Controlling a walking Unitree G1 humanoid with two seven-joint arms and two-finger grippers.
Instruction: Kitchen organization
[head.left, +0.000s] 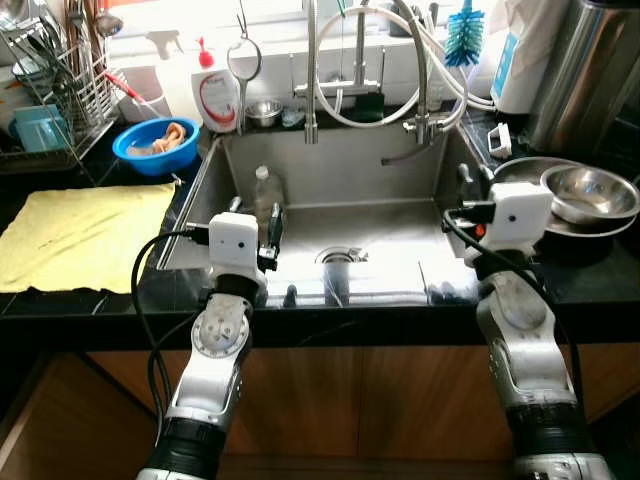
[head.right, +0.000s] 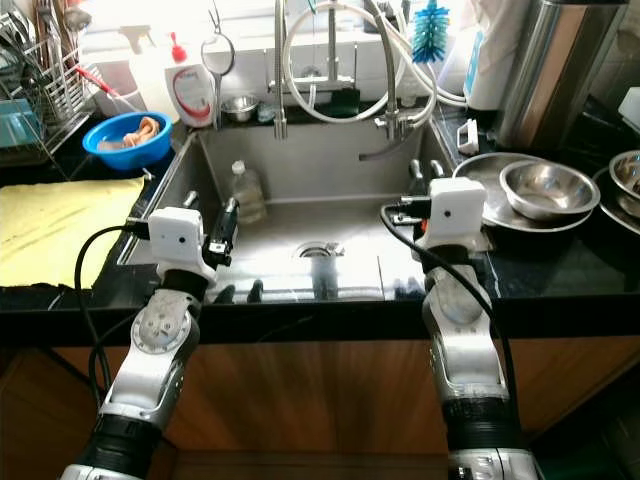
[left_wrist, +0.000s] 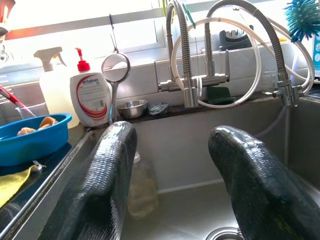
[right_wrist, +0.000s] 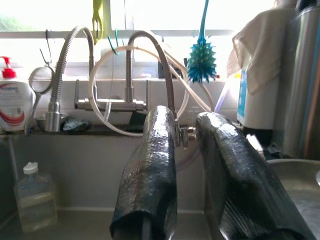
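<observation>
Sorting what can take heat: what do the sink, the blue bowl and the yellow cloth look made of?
Sink: brushed stainless steel, judging by its grey sheen and soft reflections. Blue bowl: likely plastic, with its uniform glossy colour. Yellow cloth: soft fabric, matte and slightly wrinkled.

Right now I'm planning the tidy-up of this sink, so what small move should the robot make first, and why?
Probably ease the left gripper forward and down toward the clear bottle standing in the sink. Its fingers are open and aimed into the basin, with the bottle just ahead near the left wall. The right gripper sits farther from it.
</observation>
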